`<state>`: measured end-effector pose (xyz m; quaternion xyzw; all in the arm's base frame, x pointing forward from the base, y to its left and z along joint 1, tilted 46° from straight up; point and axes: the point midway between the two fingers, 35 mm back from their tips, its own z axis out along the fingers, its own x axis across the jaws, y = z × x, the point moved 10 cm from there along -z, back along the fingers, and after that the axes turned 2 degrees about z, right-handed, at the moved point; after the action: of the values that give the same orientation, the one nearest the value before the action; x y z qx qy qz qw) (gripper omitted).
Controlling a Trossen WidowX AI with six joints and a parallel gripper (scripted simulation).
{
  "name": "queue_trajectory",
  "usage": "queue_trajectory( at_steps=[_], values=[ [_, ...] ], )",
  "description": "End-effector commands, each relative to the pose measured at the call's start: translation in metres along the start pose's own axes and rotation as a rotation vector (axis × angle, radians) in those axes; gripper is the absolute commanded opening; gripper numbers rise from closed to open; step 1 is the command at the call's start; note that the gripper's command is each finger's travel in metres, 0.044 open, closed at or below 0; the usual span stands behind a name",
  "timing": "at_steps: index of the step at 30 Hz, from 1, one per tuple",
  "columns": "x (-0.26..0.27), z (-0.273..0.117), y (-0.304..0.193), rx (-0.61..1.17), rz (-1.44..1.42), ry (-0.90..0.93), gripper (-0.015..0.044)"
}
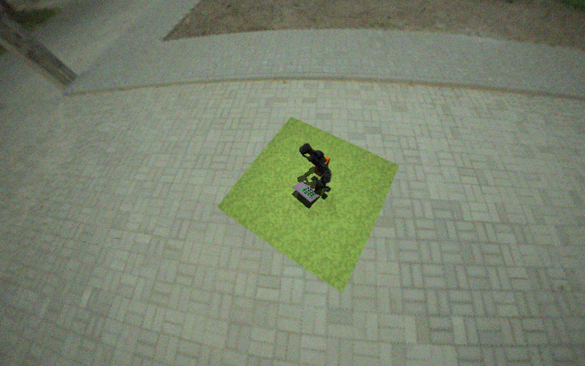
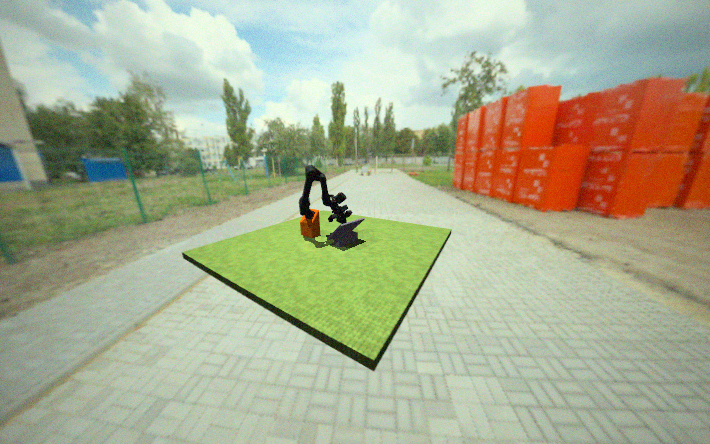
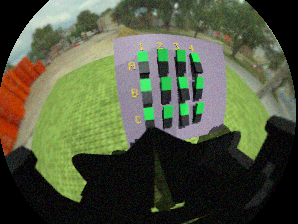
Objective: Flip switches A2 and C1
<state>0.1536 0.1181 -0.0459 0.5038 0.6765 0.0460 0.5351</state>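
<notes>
The lavender switch panel (image 1: 298, 186) (image 2: 352, 225) (image 3: 216, 60) is tilted on its stand, with rows A to C and columns 1 to 4 printed in yellow. Switch A2 (image 3: 163, 62) shows a green far half and a black near half. Switch C1 (image 3: 149, 114) shows its green far half; its near end is partly behind my fingertips. Which ends are raised is too small to tell surely. My gripper (image 2: 343, 220) (image 3: 151, 130) is shut and empty, its tips over or just in front of C1's near end. Contact cannot be told.
Other switches stand close by: B1 (image 3: 146, 92) beyond C1, and C2 (image 3: 167, 116) to its right. The panel stands on a green mat (image 1: 267, 194) (image 2: 293, 272). The arm's orange base (image 2: 309, 225) is on the mat behind the panel's near side.
</notes>
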Motion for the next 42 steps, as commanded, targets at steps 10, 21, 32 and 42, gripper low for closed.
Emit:
queue_trajectory(
  at_steps=[10, 21, 32, 42],
  values=[
    [0.000, 0.014, -0.002, 0.003, -0.008, 0.001, 0.0000],
    [0.000, 0.014, -0.002, 0.003, -0.008, 0.001, 0.0000],
    [0.000, 0.015, -0.002, 0.003, -0.008, 0.000, 0.0000],
    [0.000, 0.016, -0.002, 0.003, -0.008, 0.000, 0.0000]
  ],
)
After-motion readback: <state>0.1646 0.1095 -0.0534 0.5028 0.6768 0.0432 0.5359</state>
